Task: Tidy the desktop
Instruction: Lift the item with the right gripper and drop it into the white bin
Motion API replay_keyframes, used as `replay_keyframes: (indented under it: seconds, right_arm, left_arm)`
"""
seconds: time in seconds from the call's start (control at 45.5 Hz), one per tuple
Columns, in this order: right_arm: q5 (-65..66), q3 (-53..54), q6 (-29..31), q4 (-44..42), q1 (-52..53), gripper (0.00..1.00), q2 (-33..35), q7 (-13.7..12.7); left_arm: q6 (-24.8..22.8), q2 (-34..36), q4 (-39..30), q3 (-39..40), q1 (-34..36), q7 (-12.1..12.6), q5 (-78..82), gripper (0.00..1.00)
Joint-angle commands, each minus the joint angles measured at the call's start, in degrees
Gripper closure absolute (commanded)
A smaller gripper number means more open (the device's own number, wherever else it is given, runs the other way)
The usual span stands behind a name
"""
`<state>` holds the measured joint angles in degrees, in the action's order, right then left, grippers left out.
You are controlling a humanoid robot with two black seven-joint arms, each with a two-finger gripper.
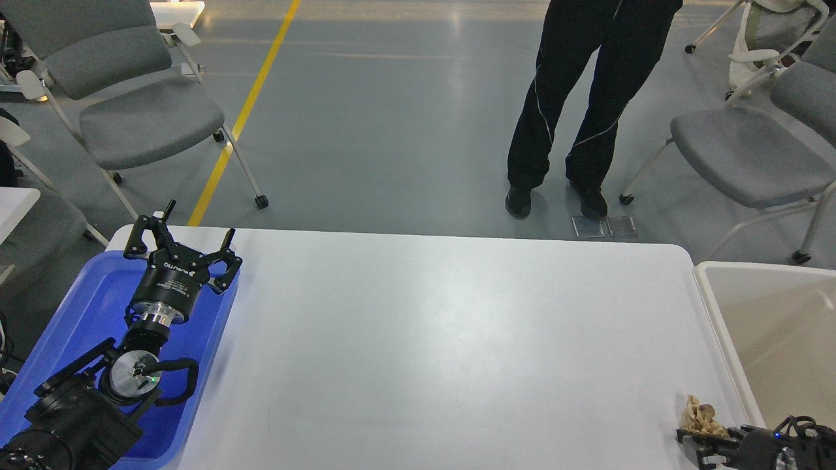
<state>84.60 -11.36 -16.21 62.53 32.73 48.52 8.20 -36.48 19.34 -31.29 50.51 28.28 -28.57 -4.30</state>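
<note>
The white desktop (444, 339) fills the middle of the head view. A small crumpled brown paper scrap (700, 414) lies at its near right corner. My right gripper (702, 445) comes in from the bottom right edge, and its dark fingers sit right at the scrap's near side and touch it. The frame does not show whether the jaws grip the scrap. My left gripper (183, 251) is open and empty, held over the far end of the blue tray (78, 326) at the left.
A beige-white tub (771, 326) stands against the table's right edge. A person in black trousers (575, 117) stands beyond the far edge. Grey wheeled chairs (137, 104) stand on the floor at the far left and right.
</note>
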Motion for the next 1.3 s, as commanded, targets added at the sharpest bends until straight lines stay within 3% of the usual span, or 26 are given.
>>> replay_keyframes:
  seconds: [0.0,0.22,0.703,1.032,1.274]
  right_arm:
    - [-0.40,-0.77,0.22,2.77,2.16,1.00,3.85,0.33]
    - [-0.58,-0.77,3.82,14.28,7.61,1.00,13.26,0.59]
    - [-2.16,-0.60,12.17,23.25,21.58,1.00,26.88,0.85]
    - [-2.07,0.46,22.45,24.84,31.87,1.00,36.99,6.04]
    - [-3.21,3.00,26.67,25.01,35.92,1.00,39.28,7.10]
  left_arm:
    - [0.00,0.00,0.00,-0.06,0.02,0.00,0.00,0.00]
    - [0.00,0.00,0.00,0.03,0.02,0.00,0.00,0.00]
    - [-0.09,0.00,0.00,-0.06,0.02,0.00,0.00,0.00]
    - [-0.17,0.00,0.00,-0.06,0.02,0.00,0.00,0.00]
    - [-0.09,0.00,0.00,-0.06,-0.07,0.00,0.00,0.00]
